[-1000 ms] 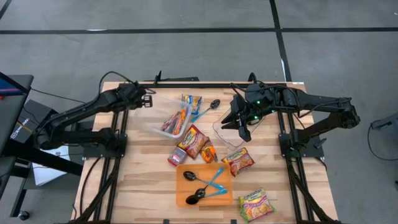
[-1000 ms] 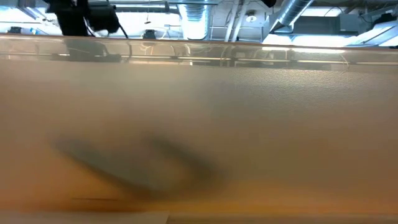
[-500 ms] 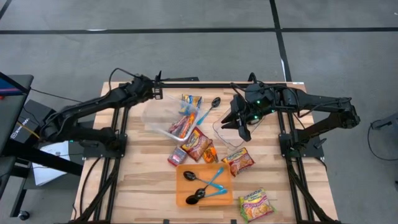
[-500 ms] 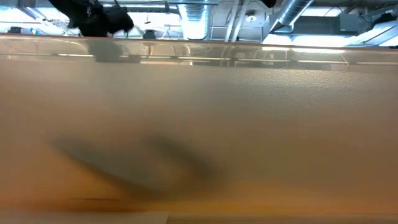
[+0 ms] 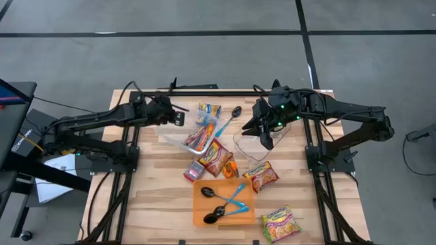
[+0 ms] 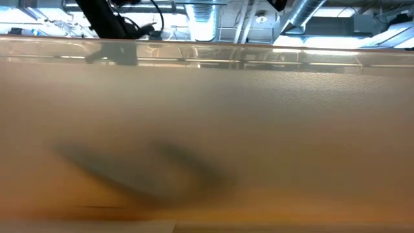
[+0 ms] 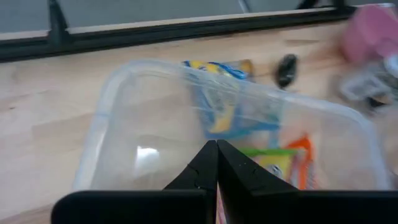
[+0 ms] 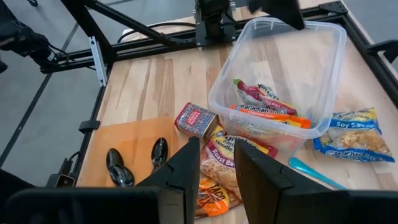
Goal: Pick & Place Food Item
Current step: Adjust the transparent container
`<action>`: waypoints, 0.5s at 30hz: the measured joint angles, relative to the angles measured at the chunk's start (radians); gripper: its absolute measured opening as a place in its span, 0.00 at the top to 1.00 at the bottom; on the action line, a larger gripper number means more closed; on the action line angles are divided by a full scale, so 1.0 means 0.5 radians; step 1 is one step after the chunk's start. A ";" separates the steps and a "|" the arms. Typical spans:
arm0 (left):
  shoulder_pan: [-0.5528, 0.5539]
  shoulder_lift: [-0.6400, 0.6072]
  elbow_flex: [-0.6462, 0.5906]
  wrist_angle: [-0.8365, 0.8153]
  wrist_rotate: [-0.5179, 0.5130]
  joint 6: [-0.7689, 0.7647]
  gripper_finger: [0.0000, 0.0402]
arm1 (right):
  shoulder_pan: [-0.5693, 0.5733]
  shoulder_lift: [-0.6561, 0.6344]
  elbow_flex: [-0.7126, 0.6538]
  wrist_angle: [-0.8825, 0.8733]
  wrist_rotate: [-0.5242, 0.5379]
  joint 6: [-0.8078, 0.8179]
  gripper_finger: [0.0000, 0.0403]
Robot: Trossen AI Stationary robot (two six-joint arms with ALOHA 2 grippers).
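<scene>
A clear plastic container (image 5: 176, 139) holds several food packets (image 5: 197, 135) at the table's far middle. My left gripper (image 5: 181, 119) is shut and stands at the container's far-left rim (image 7: 112, 87). It also shows in the right wrist view (image 8: 273, 12). My right gripper (image 5: 267, 141) is open and empty. It hovers to the right over a clear flat lid. More packets lie loose on the table: a red one (image 5: 215, 158), an orange one (image 5: 261, 175) and a yellow-green one (image 5: 279, 223). My left gripper's shut fingers (image 7: 205, 162) come at the clear container from the table's far-left side. The fingers are above the rim and do not touch it.
An orange tray (image 5: 201, 212) with spoons lies near the front edge. A small red box (image 5: 193, 170), a yellow packet (image 5: 210, 109) and a blue-handled spoon (image 5: 228, 117) lie around the container. Something tan fills most of the low view; only the left arm (image 6: 107, 19) shows there.
My left gripper has moved toward the table's right edge, from beside the table's far-left corner to the clear container's far-left rim. My right gripper has kept still.
</scene>
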 joint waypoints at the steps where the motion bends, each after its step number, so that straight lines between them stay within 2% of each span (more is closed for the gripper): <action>1: 0.028 0.046 0.001 0.010 0.001 -0.001 1.00 | -0.003 0.000 0.000 0.000 0.000 -0.011 0.77; 4: 0.105 0.198 0.001 0.034 -0.016 0.008 1.00 | -0.012 0.000 0.000 0.002 -0.001 -0.029 0.77; 9: 0.169 0.375 0.068 0.020 -0.198 0.089 1.00 | -0.013 0.000 0.000 -0.004 -0.002 0.010 0.77; 15: 0.243 0.561 0.137 0.039 -0.205 0.230 1.00 | 0.006 0.000 0.000 -0.005 -0.002 0.031 0.77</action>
